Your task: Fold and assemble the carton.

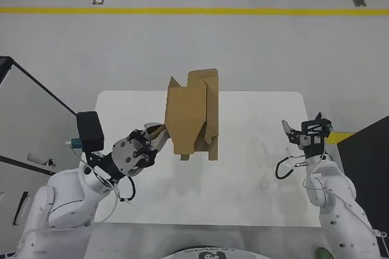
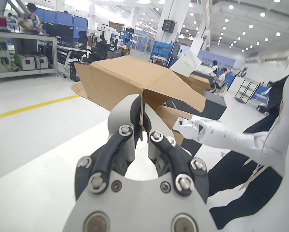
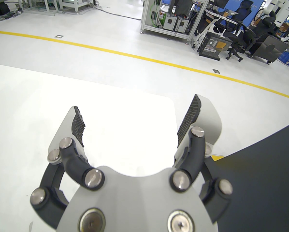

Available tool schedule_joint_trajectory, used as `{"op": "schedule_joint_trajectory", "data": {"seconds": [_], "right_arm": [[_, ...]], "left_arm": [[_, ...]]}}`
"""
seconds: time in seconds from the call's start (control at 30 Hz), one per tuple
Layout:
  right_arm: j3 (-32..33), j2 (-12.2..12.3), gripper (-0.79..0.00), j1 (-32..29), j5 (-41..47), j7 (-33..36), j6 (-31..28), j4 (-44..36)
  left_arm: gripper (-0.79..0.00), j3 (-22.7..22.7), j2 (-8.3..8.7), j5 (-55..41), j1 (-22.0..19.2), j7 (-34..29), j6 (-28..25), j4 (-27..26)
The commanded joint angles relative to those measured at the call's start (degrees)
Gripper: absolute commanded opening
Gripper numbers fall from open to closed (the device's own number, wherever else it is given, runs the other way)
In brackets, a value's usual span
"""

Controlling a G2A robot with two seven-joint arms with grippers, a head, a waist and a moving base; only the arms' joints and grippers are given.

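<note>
White arms [image 1: 65, 201]; black cables [image 1: 282, 169]; silver screw-studded tools [image 2: 141, 105] [image 3: 136, 102]

Overhead and left-wrist, both on carton [image 1: 191, 113]

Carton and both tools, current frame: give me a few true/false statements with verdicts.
1. The left tool is shut on an edge of the carton. True.
2. The right tool grips the carton's far side. False: it is open and empty, over the table near its edge, apart from the carton.
3. The carton is fully assembled with every flap closed. False: it is only partly opened out, and flaps stick out loose.
4. A yellow line runs across the floor beyond the table. True.
</note>
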Motion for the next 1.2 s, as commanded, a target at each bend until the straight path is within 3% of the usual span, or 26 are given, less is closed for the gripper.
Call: {"op": "schedule_joint_trajectory", "data": {"seconds": [0.0,0.23,0.43,0.63,0.73,1.03,1.17], "right_arm": [[0.0,0.0,0.000,0.0,0.0,0.0,0.0,0.0],[0.0,0.0,0.000,0.0,0.0,0.0,0.0,0.0],[0.0,0.0,0.000,0.0,0.0,0.0,0.0,0.0],[0.0,0.0,0.000,0.0,0.0,0.0,0.0,0.0],[0.0,0.0,0.000,0.0,0.0,0.0,0.0,0.0],[0.0,0.0,0.000,0.0,0.0,0.0,0.0,0.0],[0.0,0.0,0.000,0.0,0.0,0.0,0.0,0.0]], "left_arm": [[-0.785,0.0,0.01,-0.3,0.0,0.0,0.0,0.0],[-0.785,0.3,0.03,-0.6,-0.3,0.3,-0.3,0.0],[-0.785,-0.4,0.88,-0.7,-2.7,-2.3,-10.9,2.4],[-0.785,-1.9,1.58,2.3,-6.3,-2.8,-18.1,4.3],[-0.785,-2.1,1.58,4.9,-8.1,-0.5,-18.4,4.9],[-0.785,-2.1,1.58,4.9,-8.1,-0.5,-18.4,4.9],[-0.785,-1.7,1.76,6.7,-9.8,0.6,-19.5,2.3]]}}
